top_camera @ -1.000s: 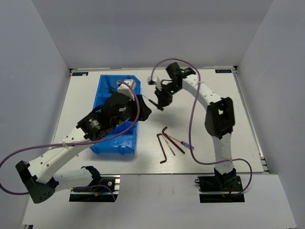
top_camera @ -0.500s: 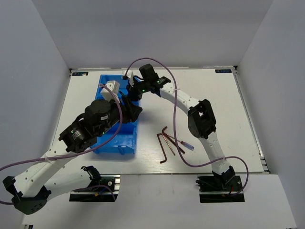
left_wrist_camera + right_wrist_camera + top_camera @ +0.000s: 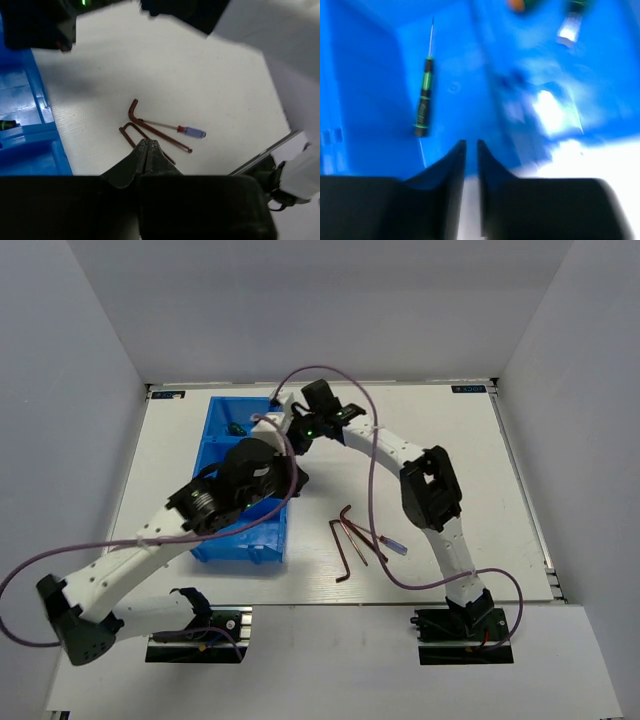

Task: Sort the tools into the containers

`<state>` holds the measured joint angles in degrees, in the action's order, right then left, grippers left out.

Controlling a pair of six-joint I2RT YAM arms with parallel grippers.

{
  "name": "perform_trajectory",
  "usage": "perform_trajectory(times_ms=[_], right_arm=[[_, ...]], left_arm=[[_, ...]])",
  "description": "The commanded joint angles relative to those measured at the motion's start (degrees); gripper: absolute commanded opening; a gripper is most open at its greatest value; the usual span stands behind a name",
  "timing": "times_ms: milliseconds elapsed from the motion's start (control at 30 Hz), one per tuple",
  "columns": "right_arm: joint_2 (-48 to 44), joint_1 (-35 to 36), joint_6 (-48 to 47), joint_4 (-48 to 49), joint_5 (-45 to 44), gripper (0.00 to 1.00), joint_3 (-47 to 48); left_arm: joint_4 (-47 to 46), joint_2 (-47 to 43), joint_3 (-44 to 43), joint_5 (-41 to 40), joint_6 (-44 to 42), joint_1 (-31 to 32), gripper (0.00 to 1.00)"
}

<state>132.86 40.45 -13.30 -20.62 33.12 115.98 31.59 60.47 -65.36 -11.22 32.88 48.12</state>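
1. The left gripper (image 3: 148, 145) hangs at lower centre of its wrist view with its fingers pressed together and nothing between them.
2. Just above those fingertips in the frame, on the white table (image 3: 210, 85), lie the dark hex keys (image 3: 156, 128). They are bunched with the thin red-and-blue screwdriver (image 3: 186, 131), whose shaft crosses one key and whose blue handle points right.
3. One hex key runs down to the closed fingertips in that view. It does not touch them.
4. The blue bin (image 3: 39, 97) takes up the left edge of the same frame, beside the gripper, and a green tool tip pokes in at its far left.
5. Seen from above, the bin sits left of centre, with the loose tools on bare table to its lower right. Both arms are bent in over the bin's right side.
6. The right gripper (image 3: 471, 144) hovers over the bin's interior at lower centre of its blurred wrist view. Its fingers stand almost together, with a narrow slit between them and nothing visible in it.
7. A slim green-handled screwdriver (image 3: 423, 98) lies on the compartment floor up and left of those fingers and apart from them, its thin blade pointing to the top of the frame.
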Motion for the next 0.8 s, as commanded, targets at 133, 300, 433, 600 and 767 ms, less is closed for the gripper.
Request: perform_trajectory(times_ms=[133,300,433,600,767], right_arm=[[-14.9,-10.2,0.82,-21.15,-26.78,0.0,-5.41],[-23.31,-23.26,3.01,-30.27,-27.33,0.01,-17.52],[-31.86,-30.77,3.1,-27.99,-23.55,0.39,-31.31],[-40.82,-37.17,1.0,-25.61,-17.49,0.56,-41.0],[-43.73,-43.85,-2.07,-27.1,-9.75,0.58,-43.64]], left_arm=[[1.09,19.57,-5.02,14.2,-0.63,1.27,0.0],[8.02,38.27,-18.02,18.69,2.62,3.64,0.0],[12.18,47.52,-29.45,20.97,8.6,6.45,0.18],[8.49,57.03,-42.82,32.28,-9.28,9.89,0.49],[11.52,59.85,-39.05,41.55,-34.08,11.03,0.49]])
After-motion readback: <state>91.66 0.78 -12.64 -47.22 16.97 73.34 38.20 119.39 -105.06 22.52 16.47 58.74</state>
